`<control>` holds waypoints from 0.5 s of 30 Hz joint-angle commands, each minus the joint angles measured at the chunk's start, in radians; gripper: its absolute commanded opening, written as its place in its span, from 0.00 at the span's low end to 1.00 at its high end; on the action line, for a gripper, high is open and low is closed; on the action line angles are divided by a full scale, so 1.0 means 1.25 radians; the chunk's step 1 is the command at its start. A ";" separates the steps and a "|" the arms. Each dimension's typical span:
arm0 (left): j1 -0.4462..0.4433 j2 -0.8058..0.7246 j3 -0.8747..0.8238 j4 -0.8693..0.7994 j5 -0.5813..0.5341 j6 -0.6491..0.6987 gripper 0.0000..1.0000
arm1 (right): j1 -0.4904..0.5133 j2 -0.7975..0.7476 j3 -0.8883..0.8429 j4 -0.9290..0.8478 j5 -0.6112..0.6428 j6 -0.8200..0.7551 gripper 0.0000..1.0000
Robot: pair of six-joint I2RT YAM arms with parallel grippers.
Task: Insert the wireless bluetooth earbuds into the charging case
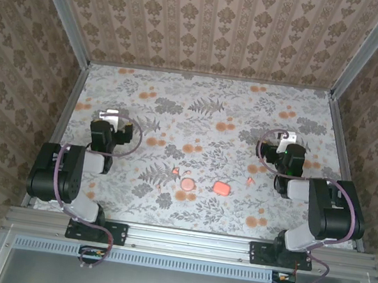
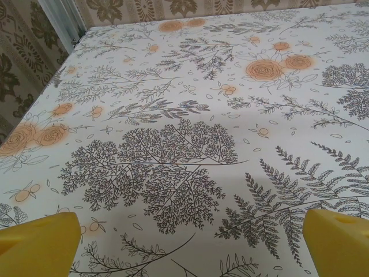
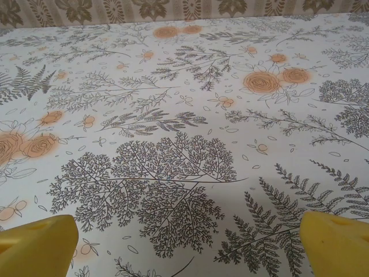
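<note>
The salmon-pink charging case (image 1: pixel 223 187) lies on the floral table near the front middle, and its lid state is too small to tell. One tiny pink earbud (image 1: pixel 175 173) rests left of it and another earbud (image 1: pixel 250 180) right of it. My left gripper (image 1: pixel 112 114) hovers over the left side of the table, far from them. In the left wrist view the left gripper (image 2: pixel 190 248) is open, yellow fingertips (image 2: pixel 39 242) wide apart over bare cloth. My right gripper (image 1: pixel 287 136) is back right of the case; it (image 3: pixel 187 245) is open too, holding nothing.
A round flat pink disc (image 1: pixel 187 182) lies between the left earbud and the case. The floral cloth (image 1: pixel 206 116) carries printed orange blotches. Patterned walls (image 1: pixel 212 25) and metal rails (image 1: pixel 67 107) close in the table on three sides.
</note>
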 commanded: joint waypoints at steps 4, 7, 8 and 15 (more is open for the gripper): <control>0.007 -0.007 0.017 -0.003 0.013 0.011 1.00 | 0.003 -0.004 0.012 0.024 0.001 -0.004 1.00; 0.007 -0.006 0.017 -0.003 0.013 0.010 1.00 | 0.003 -0.003 0.011 0.024 0.001 -0.004 1.00; 0.007 -0.006 0.017 -0.003 0.013 0.011 1.00 | 0.003 -0.002 0.011 0.024 0.001 -0.004 1.00; 0.009 -0.007 0.017 -0.004 0.015 0.011 1.00 | 0.003 -0.003 0.014 0.019 0.019 0.003 1.00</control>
